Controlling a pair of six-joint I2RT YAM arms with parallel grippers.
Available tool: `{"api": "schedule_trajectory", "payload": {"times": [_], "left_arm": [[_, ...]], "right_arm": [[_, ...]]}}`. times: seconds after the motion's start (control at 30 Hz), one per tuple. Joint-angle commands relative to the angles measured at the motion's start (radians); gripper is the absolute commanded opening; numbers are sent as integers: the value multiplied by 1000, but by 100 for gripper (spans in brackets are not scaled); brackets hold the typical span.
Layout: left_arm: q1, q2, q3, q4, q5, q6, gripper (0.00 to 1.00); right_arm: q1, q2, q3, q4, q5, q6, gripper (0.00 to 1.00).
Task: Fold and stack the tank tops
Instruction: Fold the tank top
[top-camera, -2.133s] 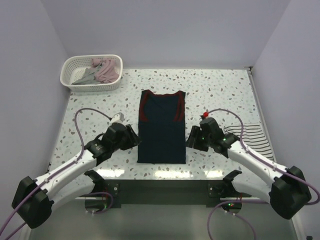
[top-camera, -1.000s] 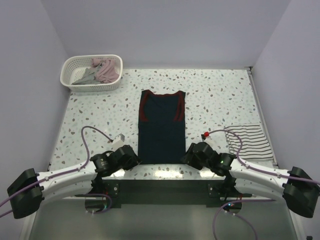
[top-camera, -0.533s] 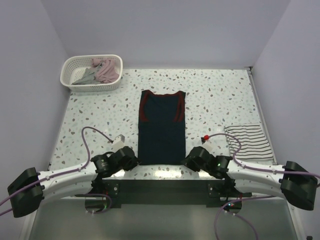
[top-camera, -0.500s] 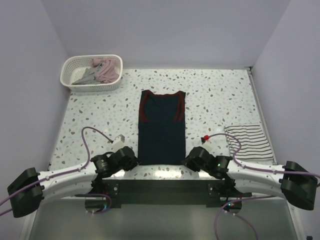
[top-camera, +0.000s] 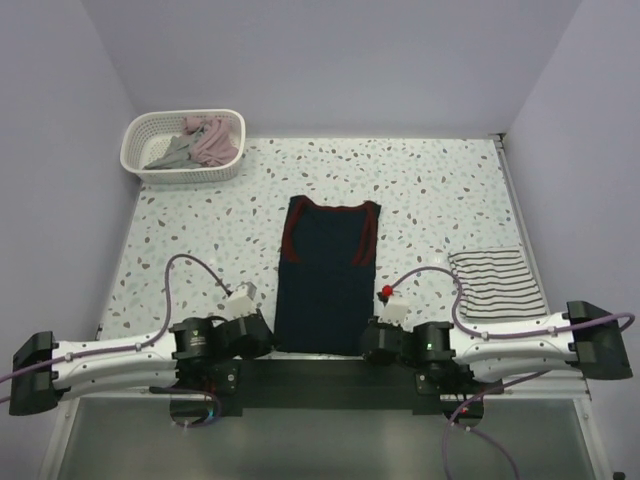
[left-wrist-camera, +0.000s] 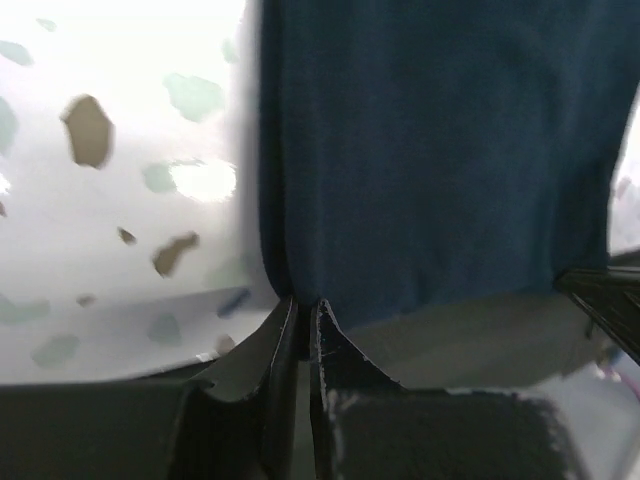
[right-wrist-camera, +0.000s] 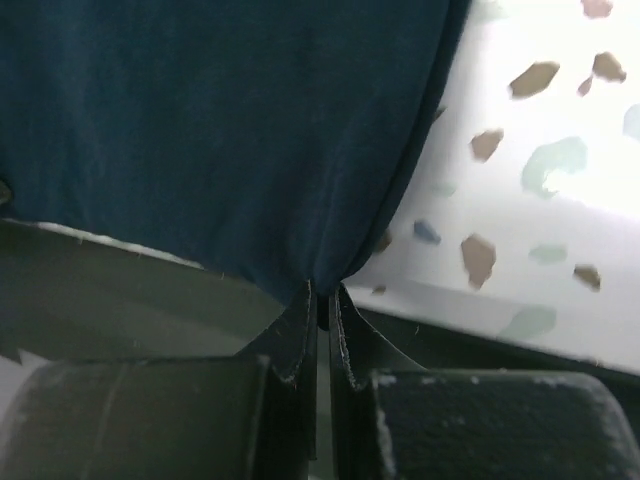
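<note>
A dark navy tank top (top-camera: 326, 272) with red trim lies flat on the speckled table, neck end away from me. My left gripper (top-camera: 268, 342) is shut on its near left hem corner (left-wrist-camera: 300, 290). My right gripper (top-camera: 366, 345) is shut on the near right hem corner (right-wrist-camera: 322, 278). Both sit low at the table's front edge. The wrist views show the navy cloth (left-wrist-camera: 430, 150) (right-wrist-camera: 220, 120) pinched between the closed fingertips. A folded white tank top with dark stripes (top-camera: 498, 282) lies at the right side.
A white basket (top-camera: 147, 166) at the back left holds pinkish and grey tank tops (top-camera: 195, 140). Purple walls close in the table on the left, back and right. The dark front rail (top-camera: 320, 375) runs just below the grippers.
Both grippers closed on the navy tank top's near hem corners and pulled toward the front edge. The top slid slightly toward me and shifted a little right.
</note>
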Motion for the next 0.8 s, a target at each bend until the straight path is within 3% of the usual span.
{"api": "schedule_trajectory", "payload": {"times": [0.0,0.23,0.33,0.4,0.47,0.53,0.63,0.77], "left_arm": [[-95,-39,145,-135,-96,-80,0],[-130,-2,364,-255,-292,-71,0],[-127,27,453,-269,-436,-39,0],[-98,53,534,-267,-495,-5,0],[-7,99,608,-214,-515,137,0],[146,149,640,-58,-416,345,0],[344,243,691,111,-225,516,0],[491,387,771,236,-49,612,0]], "right_arm": [[98,37,154,-172,151,60,0],[117,51,380,-357,320,19,0],[27,34,466,-379,326,-116,0],[-99,32,505,-320,261,-210,0],[-229,49,525,-255,175,-338,0],[-301,93,578,-242,139,-432,0],[-421,144,660,-210,72,-532,0],[-588,276,764,-159,-40,-624,0]]}}
